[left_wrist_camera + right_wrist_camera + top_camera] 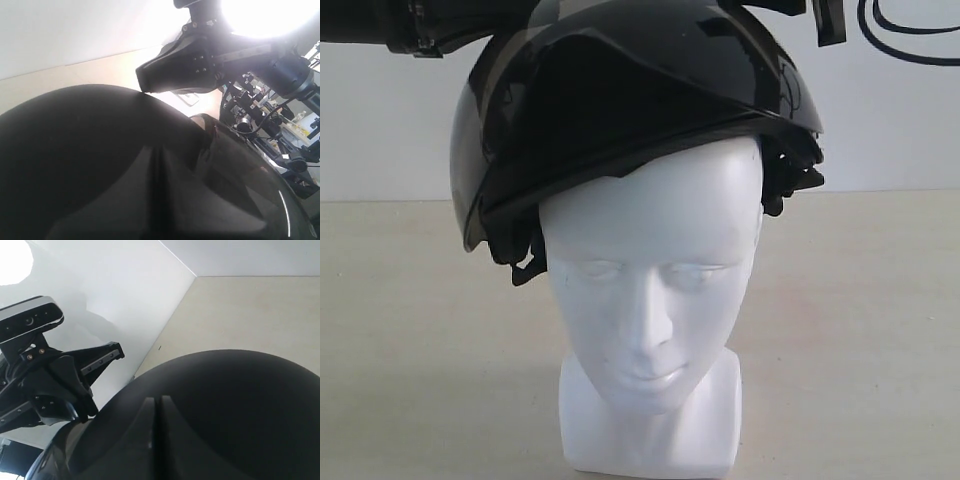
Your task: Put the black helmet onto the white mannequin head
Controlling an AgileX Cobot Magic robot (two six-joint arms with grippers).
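Both pincers were shut, the left gripper (161, 152) and the right gripper (155, 404) gripping nothing so far as the blurred views showed, and the black helmet (620, 90) sat crooked just under their tips on the white mannequin head (650, 290) — so an uneven push could have slid it off or toppled the head.

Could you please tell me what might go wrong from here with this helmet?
The black helmet sits tilted on the white mannequin head, lower on the exterior view's left, so it may slide off once let go. Its straps bunch beside the head and could keep it from seating. Pushing down off-centre might tip the head on its short neck base.
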